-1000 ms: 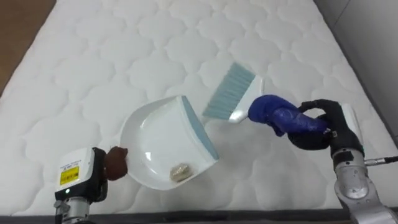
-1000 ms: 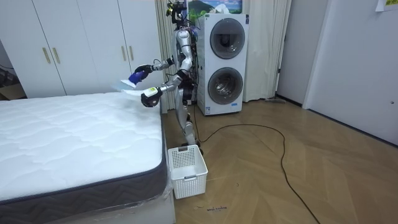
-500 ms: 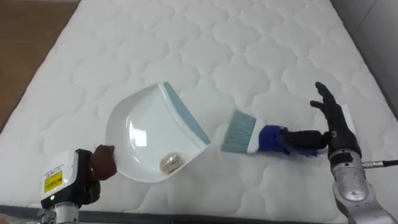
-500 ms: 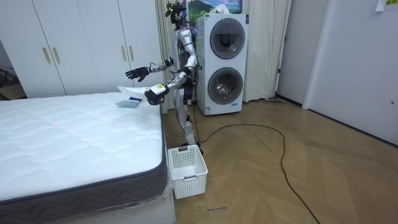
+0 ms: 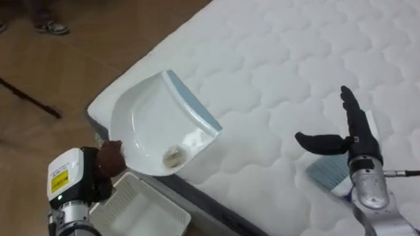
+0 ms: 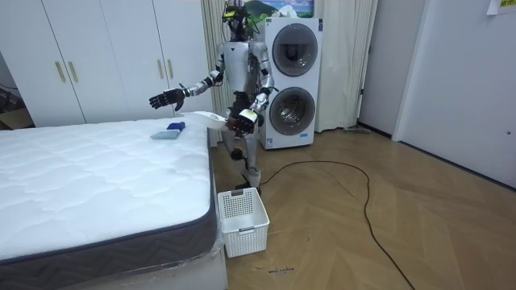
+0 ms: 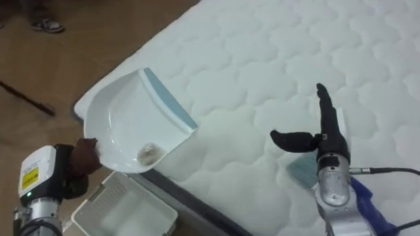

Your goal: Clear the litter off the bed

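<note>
White dustpan (image 5: 154, 124), its handle clamped in the left hand (image 5: 108, 160), hangs above the basket (image 5: 141, 206) beside the bed (image 5: 275, 59); right hand (image 5: 341, 137) spread, empty; tipping the scrap (image 5: 172, 156) in seems next

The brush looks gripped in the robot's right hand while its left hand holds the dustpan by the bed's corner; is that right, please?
Not quite: the right eye view shows the brush lying on the mattress with the right hand open above it, not gripping it. The left hand does hold the dustpan by the bed's corner.
</note>
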